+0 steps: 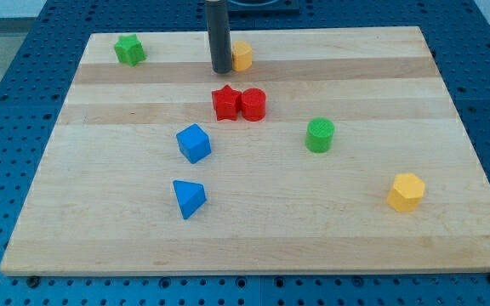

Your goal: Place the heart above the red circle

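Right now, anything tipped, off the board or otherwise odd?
Nothing stands out. All blocks sit flat on the board. The red star and red circle touch. My tip stands at the yellow heart, partly hiding it.

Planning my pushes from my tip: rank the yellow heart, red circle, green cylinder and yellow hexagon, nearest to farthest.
Measured from my tip:
1. Yellow heart, right beside it, on the view's right.
2. Red circle, just below, slightly right.
3. Green cylinder, mid-board, right.
4. Yellow hexagon, lower right.
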Controlling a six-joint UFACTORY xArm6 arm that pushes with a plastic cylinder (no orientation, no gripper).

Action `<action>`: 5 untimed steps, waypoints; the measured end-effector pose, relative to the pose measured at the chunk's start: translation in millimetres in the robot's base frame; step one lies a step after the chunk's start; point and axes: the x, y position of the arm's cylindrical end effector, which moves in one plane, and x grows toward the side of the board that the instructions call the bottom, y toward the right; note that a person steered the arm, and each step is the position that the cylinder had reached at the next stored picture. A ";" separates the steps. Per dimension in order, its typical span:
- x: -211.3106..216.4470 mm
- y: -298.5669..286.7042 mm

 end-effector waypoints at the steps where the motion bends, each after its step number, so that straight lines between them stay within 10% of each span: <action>1: -15.8 -6.4; 5: -20.9 -39.2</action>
